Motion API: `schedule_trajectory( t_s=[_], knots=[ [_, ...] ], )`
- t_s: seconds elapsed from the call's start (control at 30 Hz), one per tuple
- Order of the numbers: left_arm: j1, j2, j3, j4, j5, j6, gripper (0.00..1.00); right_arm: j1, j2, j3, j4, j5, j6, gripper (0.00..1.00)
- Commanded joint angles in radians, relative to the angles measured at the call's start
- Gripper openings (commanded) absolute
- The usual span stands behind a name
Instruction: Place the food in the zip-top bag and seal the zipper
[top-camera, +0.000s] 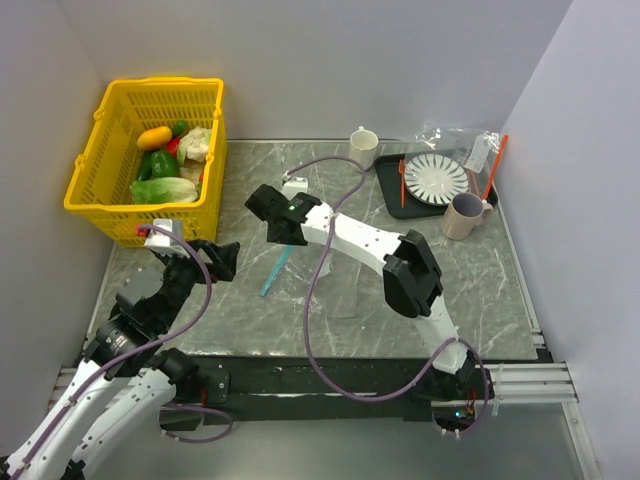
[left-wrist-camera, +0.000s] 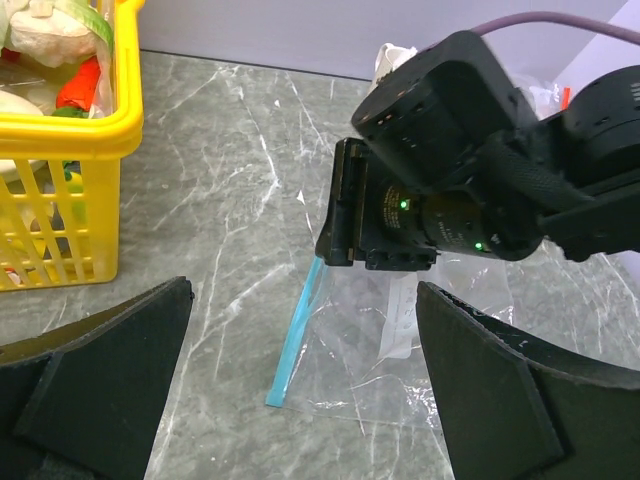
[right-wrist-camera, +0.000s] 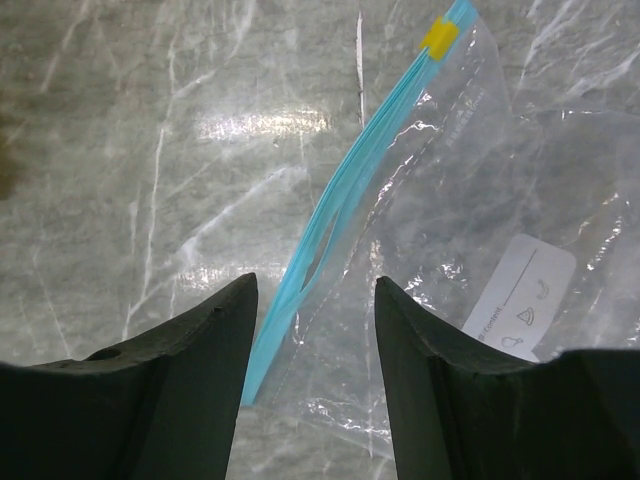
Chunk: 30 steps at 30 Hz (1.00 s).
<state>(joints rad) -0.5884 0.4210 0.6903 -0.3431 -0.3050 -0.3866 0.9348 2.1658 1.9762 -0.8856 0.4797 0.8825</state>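
two hands, fingers apart: left hand (left-wrist-camera: 302, 292) hovers aside, right hand (right-wrist-camera: 315, 285) over the zipper (right-wrist-camera: 350, 180) of the zip-top bag (right-wrist-camera: 480, 220).

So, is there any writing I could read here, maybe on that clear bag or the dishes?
Nothing can be read clearly.
White label on the zip-top bag: small printed marks, too small to read.
Faint lettering beside the zipper: too faint to read.
Yellow basket and plate: no writing visible.
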Motion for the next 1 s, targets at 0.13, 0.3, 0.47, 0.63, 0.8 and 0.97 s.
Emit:
schedule_trajectory(
  t_s=[0.13,0.3,0.47,0.63,0.8,0.97],
  knots=[
    [0.004,-0.014,0.018,0.009,-0.011,-0.006,0.99,0.010,0.038,0.013,-0.015,0.054,0.064,0.61],
    [0.004,-0.013,0.017,0.009,-0.008,-0.006,0.99,0.012,0.074,0.018,-0.018,0.073,0.065,0.65],
    [0.004,-0.011,0.018,0.009,-0.011,-0.005,0.99,0.010,0.118,0.044,-0.041,0.095,0.072,0.64],
    [0.004,-0.011,0.017,0.009,-0.009,-0.005,0.99,0.010,0.143,0.033,-0.041,0.119,0.075,0.63],
    [0.005,-0.008,0.017,0.007,-0.009,-0.006,0.99,0.010,0.164,0.029,-0.044,0.135,0.078,0.51],
    [0.004,-0.007,0.015,0.010,-0.013,-0.006,0.99,0.010,0.083,-0.048,0.002,0.125,0.056,0.00]
  ],
)
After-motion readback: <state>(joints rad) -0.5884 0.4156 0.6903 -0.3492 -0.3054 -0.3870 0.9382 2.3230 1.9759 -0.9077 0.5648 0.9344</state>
